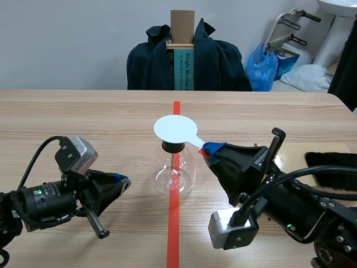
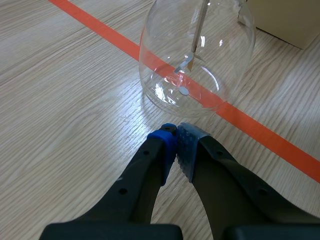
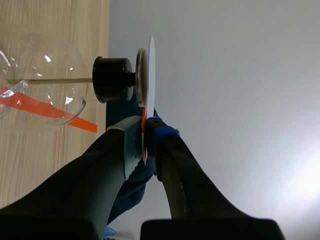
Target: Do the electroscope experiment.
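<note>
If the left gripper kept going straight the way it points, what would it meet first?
Most likely the lower wall of the electroscope's glass flask, straight ahead of the left gripper, whose jaws are shut on nothing. Only bare table lies between them.

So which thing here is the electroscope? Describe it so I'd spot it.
Find the orange-red tape line down the middle of the wooden table. On it stands a round glass flask with a black stopper. It is the only see-through thing there, and the right gripper holds a white disc over its top.
</note>
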Motion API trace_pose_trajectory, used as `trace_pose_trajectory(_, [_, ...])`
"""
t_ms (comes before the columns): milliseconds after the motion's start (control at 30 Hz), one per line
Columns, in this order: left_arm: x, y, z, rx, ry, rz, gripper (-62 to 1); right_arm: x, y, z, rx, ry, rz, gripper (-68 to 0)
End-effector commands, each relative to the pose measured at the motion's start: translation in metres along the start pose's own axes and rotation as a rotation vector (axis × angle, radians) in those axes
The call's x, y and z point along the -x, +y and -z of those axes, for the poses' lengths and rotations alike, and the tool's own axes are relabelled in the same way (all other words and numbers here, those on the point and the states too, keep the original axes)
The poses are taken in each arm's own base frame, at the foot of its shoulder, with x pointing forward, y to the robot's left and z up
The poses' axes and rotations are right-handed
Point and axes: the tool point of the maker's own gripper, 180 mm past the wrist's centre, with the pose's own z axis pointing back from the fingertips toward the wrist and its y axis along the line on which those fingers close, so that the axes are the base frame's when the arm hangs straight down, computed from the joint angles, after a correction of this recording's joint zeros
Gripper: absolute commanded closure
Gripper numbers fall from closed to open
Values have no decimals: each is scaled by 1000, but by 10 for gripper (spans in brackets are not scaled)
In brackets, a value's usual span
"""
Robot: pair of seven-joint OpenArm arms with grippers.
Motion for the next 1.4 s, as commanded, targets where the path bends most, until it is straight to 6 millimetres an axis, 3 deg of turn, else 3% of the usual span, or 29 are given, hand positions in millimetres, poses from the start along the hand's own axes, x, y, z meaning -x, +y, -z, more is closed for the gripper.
trace_pose_trajectory(0, [-16, 2, 4, 0, -50, 6, -19, 6, -11, 2, 31, 1, -32, -7])
trace_pose_trajectory(267, [-16, 2, 4, 0, -50, 6, -19, 10, -12, 2, 31, 22, -31, -7])
trace_pose_trajectory(967, [-16, 2, 4, -1, -51, 5, -19, 58, -14, -6, 41, 294, -16, -7])
trace_pose_trajectory(1367, [-16, 2, 4, -1, -51, 5, -19, 69, -17, -9, 64, 356, 12, -7])
